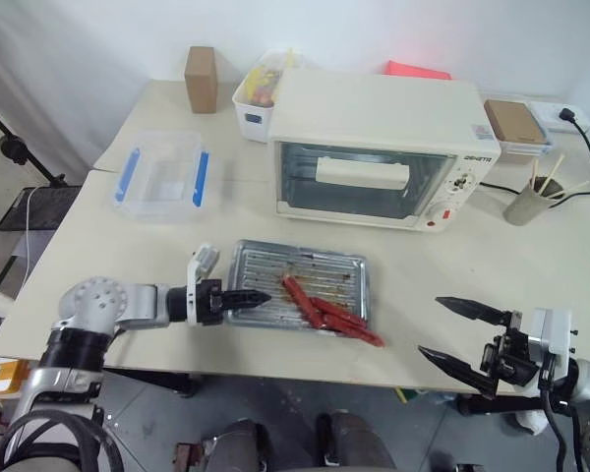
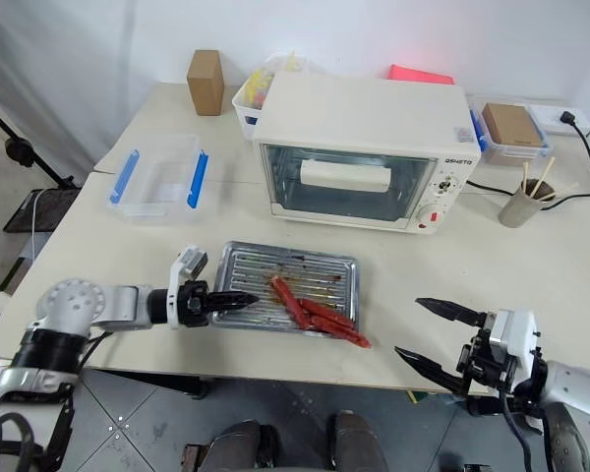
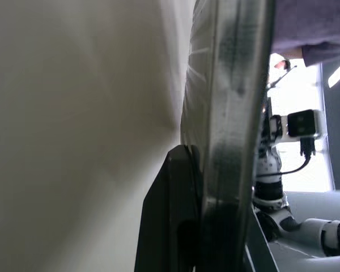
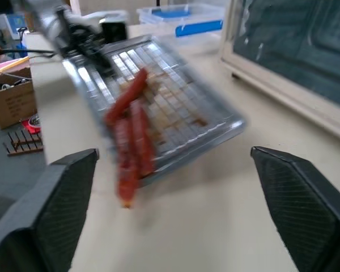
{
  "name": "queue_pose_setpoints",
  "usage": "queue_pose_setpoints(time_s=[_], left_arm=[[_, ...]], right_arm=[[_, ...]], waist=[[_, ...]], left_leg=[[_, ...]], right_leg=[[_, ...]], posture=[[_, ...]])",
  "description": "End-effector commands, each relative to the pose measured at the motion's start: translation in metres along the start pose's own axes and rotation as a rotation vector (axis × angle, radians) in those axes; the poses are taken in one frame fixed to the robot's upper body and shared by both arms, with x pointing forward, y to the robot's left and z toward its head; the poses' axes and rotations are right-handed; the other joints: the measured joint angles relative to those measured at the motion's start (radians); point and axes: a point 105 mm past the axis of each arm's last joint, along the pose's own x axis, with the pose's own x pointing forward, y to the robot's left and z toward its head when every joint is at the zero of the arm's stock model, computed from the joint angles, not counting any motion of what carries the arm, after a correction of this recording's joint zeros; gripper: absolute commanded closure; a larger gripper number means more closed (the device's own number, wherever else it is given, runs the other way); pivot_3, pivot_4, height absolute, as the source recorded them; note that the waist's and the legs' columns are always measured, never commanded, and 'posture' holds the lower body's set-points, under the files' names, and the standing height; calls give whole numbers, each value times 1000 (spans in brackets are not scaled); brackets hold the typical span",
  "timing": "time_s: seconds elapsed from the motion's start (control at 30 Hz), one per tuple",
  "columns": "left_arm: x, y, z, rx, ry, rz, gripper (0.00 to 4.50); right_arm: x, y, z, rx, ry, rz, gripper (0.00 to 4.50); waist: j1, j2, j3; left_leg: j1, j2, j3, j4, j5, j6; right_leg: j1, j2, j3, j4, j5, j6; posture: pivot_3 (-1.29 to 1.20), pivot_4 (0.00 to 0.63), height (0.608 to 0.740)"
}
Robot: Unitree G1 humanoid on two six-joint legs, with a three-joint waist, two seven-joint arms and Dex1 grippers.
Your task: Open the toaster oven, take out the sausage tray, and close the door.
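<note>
Left gripper pinches the tray rim; right gripper gapes empty; a tilt could roll sausages off.

One toaster oven, one sausage tray, perhaps three sausages

- Toaster oven: cream-white, red mark by its knobs.
- Sausage tray: silver, ridged base; sausages red-brown.
- Plastic box: clear, blue clips.
- Surface: pale beige.
- Cardboard block: brown.
</note>
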Motion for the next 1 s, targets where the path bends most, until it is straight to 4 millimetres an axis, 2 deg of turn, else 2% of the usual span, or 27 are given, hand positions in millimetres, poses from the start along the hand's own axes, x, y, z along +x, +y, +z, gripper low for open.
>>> queue_pose_setpoints(time_s=[0.03,0.2,0.4,0.5,0.73,1.0], left_arm=[[20,12,-1,-1,61,-8,4500],[44,15,-2,-13,159,-11,4500],[52,12,0,-63,201,3,4500],[44,9,-4,-70,229,24,4500],[20,19,-12,-101,206,95,4500],[16,18,-17,-130,164,97,4500]], right_arm=[[-9,1,10,-53,0,-49,15],[-14,3,11,-55,17,-80,15],[-13,3,12,-57,16,-92,15],[-10,2,12,-60,10,-95,15],[-7,-2,10,-62,12,-90,15],[-14,-4,6,-35,77,-55,15]], waist=[[5,1,-1],[5,5,-3],[3,8,-5],[1,8,-5],[-13,8,-5],[-26,8,-5]], left_leg=[[0,0,0,0,0,0],[0,0,-1,0,0,1],[1,0,-2,0,0,1],[0,0,-2,0,-1,1],[1,1,-2,-1,-1,1],[3,1,-2,-1,-1,1]], right_leg=[[0,0,0,0,0,0],[2,0,0,-1,0,1],[2,0,0,-1,0,2],[2,0,0,-1,-1,2],[1,0,1,0,-1,2],[2,1,1,2,-1,2]], posture=[[0,150,740],[0,150,740],[0,150,740],[0,150,740],[0,150,740],[0,150,740]])
